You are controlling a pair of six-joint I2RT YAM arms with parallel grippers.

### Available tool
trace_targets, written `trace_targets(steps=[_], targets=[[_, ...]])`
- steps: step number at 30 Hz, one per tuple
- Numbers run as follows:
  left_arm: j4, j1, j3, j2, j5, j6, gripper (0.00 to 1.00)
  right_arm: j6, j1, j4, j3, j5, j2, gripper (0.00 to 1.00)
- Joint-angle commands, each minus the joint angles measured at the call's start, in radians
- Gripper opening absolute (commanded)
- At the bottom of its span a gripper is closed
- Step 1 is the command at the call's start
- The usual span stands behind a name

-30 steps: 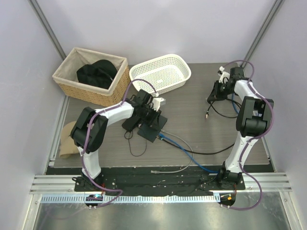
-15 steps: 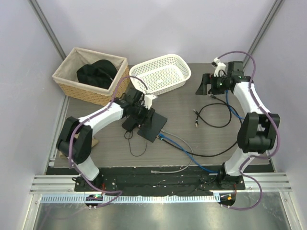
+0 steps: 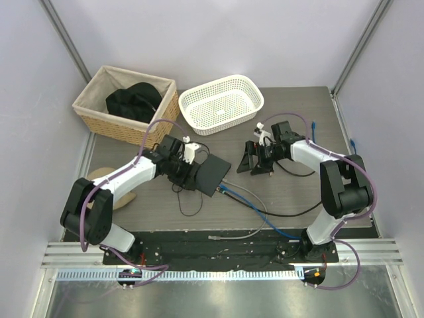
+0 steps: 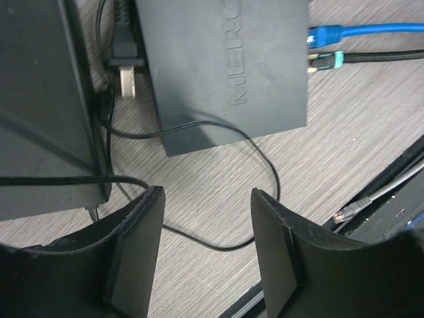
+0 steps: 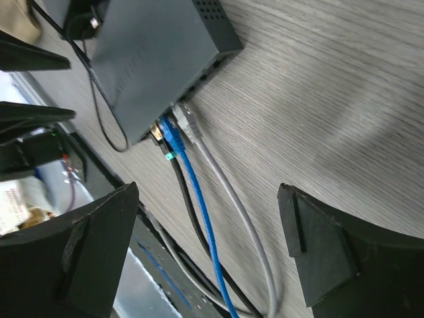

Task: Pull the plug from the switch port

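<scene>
Plugs (image 5: 173, 129) crowd one edge of the switch (image 5: 152, 59), blurred together.

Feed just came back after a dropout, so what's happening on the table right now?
Both arms are gathered at the switch, and neither holds anything. The left fingers stand open beside it, over a thin black wire. The right fingers are wide open, facing the port edge, where the grey plug, blue plug and black plug all sit plugged in. Nothing is gripped for a pull yet.
</scene>
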Motion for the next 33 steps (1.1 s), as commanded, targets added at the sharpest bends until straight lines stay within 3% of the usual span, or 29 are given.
trace_targets(steps=[1,5,12,16,27,33], targets=[[0.052,0.025,0.001,-0.017,-0.015,-0.017,0.6,0.113,0.019,0.148,-0.01,-0.085,-0.006,0.93],[0.071,0.028,0.007,0.01,-0.003,-0.017,0.6,0.131,0.042,0.166,-0.02,-0.073,0.007,0.88],[0.097,0.026,0.026,0.099,0.051,-0.023,0.59,0.136,0.046,0.183,0.015,-0.027,0.06,0.87],[0.115,0.025,0.064,0.174,0.072,-0.034,0.58,0.102,0.044,0.194,0.039,-0.134,0.083,0.88],[0.12,-0.101,0.198,0.3,0.126,-0.017,0.54,0.085,0.043,0.18,-0.01,-0.121,0.045,0.87],[-0.049,-0.084,0.19,0.208,0.08,0.048,0.56,0.004,0.017,0.133,-0.01,-0.114,0.008,0.85]])
